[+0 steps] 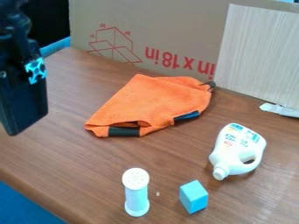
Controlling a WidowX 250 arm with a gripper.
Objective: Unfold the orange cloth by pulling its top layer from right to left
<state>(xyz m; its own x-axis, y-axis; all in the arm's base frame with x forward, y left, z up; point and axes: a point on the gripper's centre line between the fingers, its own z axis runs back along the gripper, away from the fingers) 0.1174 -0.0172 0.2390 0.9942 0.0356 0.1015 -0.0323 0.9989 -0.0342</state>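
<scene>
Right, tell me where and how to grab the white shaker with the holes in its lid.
I'd grip the shaker around its round body, just below the wider lid, coming from above: it stands upright, and the blue block sits off to one side.

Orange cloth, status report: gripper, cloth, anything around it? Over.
Gripper at left edge, apart from cloth. Cloth rumpled, cardboard behind. Nearer the camera: bottle lying down, shaker upright, blue block.
</scene>
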